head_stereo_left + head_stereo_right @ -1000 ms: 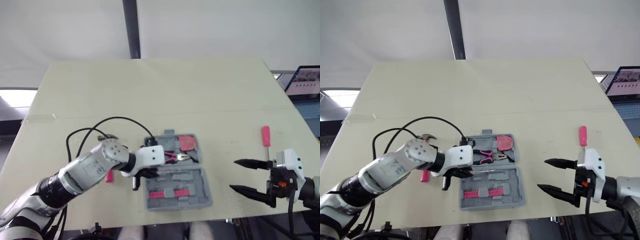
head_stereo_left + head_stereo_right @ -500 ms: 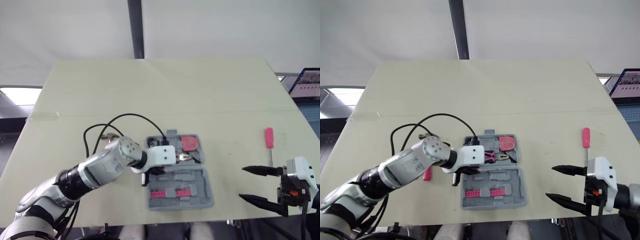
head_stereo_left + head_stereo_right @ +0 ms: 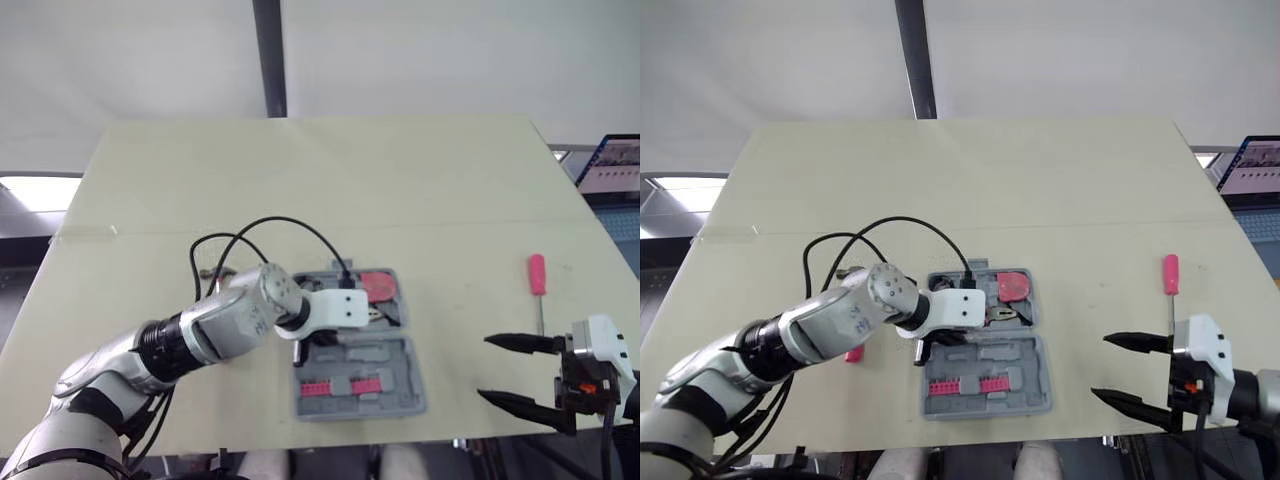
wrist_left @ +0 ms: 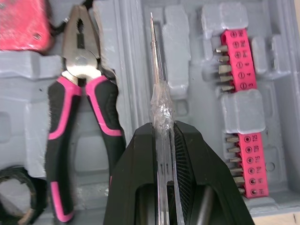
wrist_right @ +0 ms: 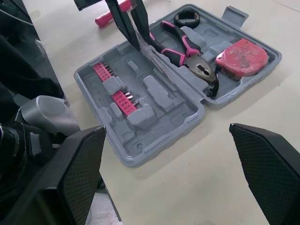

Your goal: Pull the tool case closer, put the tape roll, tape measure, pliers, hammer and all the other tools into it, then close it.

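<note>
A broad cream bench (image 3: 400, 180) carries a grey plastic tool case (image 3: 410, 362), which lies open near the near edge, roughly centre. The left claw (image 4: 162, 128) hangs over the case, clamped on the clear handle of a thin metal screwdriver (image 4: 157, 70) whose shaft lies above the near half, just beside the hinge. The right claw (image 3: 484, 368) is spread wide and holds nothing, near the right end of the near edge. A pink-handled hammer (image 5: 107, 18) rests on the bench just left of the case. The far half holds pink-and-black pliers (image 4: 80, 63), a red tape measure (image 3: 377, 285) to their right and a black tape roll (image 4: 16, 172) to their left. A red-handled screwdriver (image 3: 538, 275) lies on the bench at the right, well apart from the case. Two pink strips of bits (image 4: 234, 61) sit in the near half.
</note>
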Robot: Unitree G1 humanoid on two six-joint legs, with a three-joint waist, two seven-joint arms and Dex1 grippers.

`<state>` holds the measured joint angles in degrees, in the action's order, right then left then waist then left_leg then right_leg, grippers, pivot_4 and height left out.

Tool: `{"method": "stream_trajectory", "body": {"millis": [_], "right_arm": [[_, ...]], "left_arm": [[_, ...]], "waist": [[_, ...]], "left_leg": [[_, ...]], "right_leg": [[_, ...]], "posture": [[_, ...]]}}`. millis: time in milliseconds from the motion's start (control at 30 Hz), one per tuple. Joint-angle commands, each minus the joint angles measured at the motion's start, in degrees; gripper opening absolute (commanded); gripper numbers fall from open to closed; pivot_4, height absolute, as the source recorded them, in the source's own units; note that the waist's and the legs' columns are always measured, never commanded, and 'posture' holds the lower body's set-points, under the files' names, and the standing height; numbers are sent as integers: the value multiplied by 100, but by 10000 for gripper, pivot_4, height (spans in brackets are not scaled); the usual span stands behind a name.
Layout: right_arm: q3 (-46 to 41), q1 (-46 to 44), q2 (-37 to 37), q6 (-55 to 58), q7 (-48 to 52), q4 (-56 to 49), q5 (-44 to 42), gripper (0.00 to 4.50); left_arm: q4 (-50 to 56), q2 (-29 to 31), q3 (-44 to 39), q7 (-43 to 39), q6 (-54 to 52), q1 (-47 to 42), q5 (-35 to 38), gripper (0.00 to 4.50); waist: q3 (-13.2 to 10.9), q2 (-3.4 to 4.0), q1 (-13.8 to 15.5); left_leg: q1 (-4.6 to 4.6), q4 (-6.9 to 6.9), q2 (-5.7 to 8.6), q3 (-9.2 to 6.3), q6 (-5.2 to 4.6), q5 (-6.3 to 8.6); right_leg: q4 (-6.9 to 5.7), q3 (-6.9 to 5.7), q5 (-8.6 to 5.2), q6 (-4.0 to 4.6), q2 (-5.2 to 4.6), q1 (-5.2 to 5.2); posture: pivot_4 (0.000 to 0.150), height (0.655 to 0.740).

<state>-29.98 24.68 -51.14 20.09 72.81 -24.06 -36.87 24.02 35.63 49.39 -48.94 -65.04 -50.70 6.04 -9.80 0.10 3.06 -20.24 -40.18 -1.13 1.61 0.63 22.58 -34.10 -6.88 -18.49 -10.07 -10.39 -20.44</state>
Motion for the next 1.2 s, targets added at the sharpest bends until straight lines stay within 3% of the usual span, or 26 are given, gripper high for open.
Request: {"method": "stream_trajectory", "body": {"millis": [33, 867, 1167, 1200], "right_arm": [[-185, 32, -7, 4, -27, -169, -54, 45000], [-225, 44, -14, 303, -252, -448, -147, 45000], [-246, 25, -12, 368, -253, -480, -171, 45000], [-252, 23, -14, 378, -254, -486, -178, 45000]], "left_arm": [[103, -98, 90, -4, -144, -148, -74, 298], [-91, -420, 225, 268, -405, -123, -159, 298], [209, -766, -330, 585, -1151, 15, 108, 42184], [271, -778, -440, 656, -1168, 58, 123, 39748]], "waist": [[0, 0, 8], [0, 0, 8], [0, 0, 3], [0, 0, 1]], "left_leg": [[0, -1, 0, 0, 0, 0], [-1, -4, 0, -1, -1, 0], [-1, -5, 0, -2, -1, 0], [-1, -5, 0, -2, -1, 0]], "right_leg": [[0, 0, 0, 0, 0, 0], [-3, 0, 0, 0, 0, 1], [-4, -1, 0, 0, 0, 1], [-4, 0, 0, 0, 0, 1]], "posture": [[1500, 7400], [1500, 7400], [1500, 7400], [1500, 7400]]}}
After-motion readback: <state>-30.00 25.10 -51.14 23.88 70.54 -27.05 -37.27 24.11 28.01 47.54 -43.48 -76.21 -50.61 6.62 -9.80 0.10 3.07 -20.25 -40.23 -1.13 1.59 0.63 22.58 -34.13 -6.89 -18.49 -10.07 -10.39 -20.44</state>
